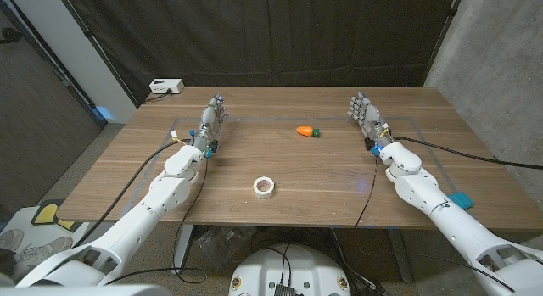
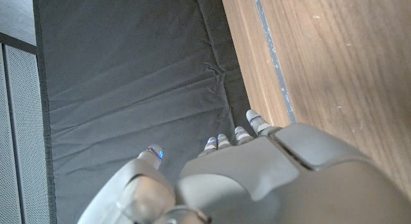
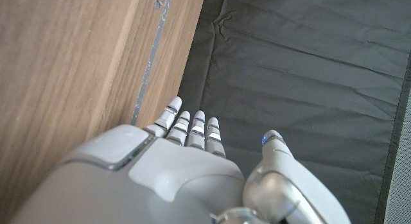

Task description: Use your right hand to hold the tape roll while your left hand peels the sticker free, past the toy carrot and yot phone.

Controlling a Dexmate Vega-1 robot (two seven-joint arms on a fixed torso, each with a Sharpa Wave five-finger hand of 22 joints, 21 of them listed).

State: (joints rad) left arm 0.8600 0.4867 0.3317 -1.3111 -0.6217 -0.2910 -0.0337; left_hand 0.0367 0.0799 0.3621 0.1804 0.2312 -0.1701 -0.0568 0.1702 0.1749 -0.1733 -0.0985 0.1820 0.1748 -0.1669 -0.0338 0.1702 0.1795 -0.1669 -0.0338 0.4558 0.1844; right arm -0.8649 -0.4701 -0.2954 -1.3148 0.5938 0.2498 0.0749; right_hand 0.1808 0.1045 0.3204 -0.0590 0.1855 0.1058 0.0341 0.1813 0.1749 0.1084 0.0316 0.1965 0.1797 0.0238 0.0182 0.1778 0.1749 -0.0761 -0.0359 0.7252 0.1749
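Observation:
A white tape roll (image 1: pixel 265 187) lies flat near the table's front edge, at the middle. An orange toy carrot (image 1: pixel 305 131) with a green top lies further back, slightly right of centre. My left hand (image 1: pixel 212 120) stands far back on the left with its fingers apart, holding nothing. My right hand (image 1: pixel 366 116) stands far back on the right, fingers apart too and empty. Both hands are well away from the roll. In the left wrist view the left hand (image 2: pixel 257 179) reaches toward the dark curtain; the right wrist view shows the right hand (image 3: pixel 180 172) the same way.
A white box (image 1: pixel 165 86) with a cable sits at the table's (image 1: pixel 280 160) back left corner. A teal object (image 1: pixel 462 198) lies at the right edge beside my right arm. Thin tape lines mark a rectangle on the tabletop. A dark curtain (image 1: pixel 263 33) hangs behind the table.

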